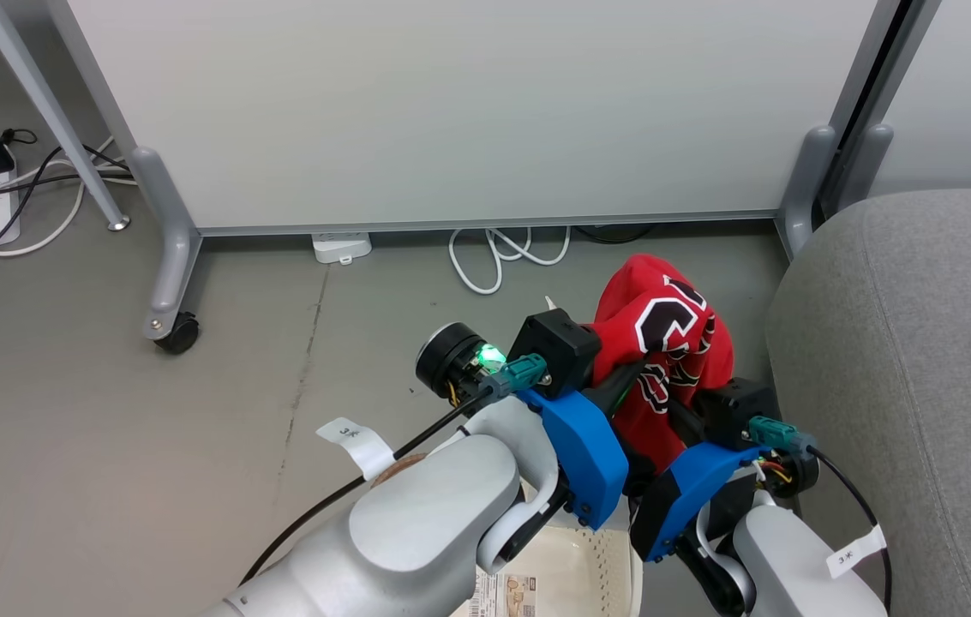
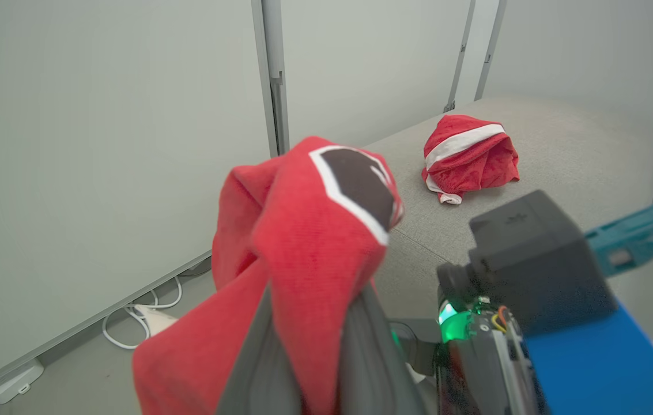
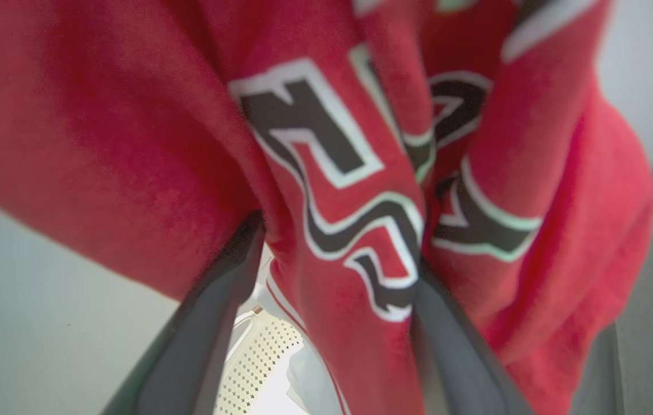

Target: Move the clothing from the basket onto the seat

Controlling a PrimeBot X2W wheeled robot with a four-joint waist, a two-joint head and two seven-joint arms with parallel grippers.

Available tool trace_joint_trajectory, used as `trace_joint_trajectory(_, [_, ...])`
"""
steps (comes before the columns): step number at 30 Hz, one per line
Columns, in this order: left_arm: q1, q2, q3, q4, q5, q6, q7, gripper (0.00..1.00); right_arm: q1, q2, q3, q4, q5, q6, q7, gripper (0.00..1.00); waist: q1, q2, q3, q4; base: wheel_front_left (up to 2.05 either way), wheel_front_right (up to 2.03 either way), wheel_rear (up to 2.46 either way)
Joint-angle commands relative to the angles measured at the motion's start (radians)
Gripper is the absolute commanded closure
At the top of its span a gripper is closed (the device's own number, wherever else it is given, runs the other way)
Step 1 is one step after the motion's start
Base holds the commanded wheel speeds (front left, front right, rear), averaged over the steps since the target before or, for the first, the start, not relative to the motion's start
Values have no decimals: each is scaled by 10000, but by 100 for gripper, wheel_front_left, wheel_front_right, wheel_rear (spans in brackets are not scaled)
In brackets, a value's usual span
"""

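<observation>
While gripped from one side, red garment (image 1: 665,334) hangs beside the seat (image 1: 905,343), clear of the basket (image 3: 257,357) | left hand (image 2: 309,346): clamped on cloth, fingertips buried | right hand (image 3: 338,248): open around lettered folds, tips hidden | basket: mostly cut off behind arms (image 1: 434,506) | second red garment (image 2: 470,158): bunched on seat
</observation>
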Motion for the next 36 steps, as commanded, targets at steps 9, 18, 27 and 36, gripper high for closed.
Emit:
trace_joint_trajectory(9, [-234, -3, -124, -36, -104, 43, -40, 100, -739, 74, 147, 1121, 304, 6, -379, 0, 0, -1, -27, 128, 0, 0, 0])
trace_joint_trajectory(18, [-242, -3, -181, 13, -193, 75, -56, 100, -1050, 113, 439, 1756, 574, 6, -725, 69, 0, -1, -47, 97, 0, 0, 0])
trace_joint_trajectory(27, [-271, -2, -198, 117, -259, 96, -120, 100, -1224, 122, 665, 2066, 790, 6, -945, 100, 0, -1, -70, 12, 0, 0, 0])
trace_joint_trajectory(36, [-244, -1, -237, 187, -323, 97, -143, 100, -1287, 126, 851, 2210, 1019, 6, -1079, 100, 0, -1, -71, -40, 0, 0, 0])
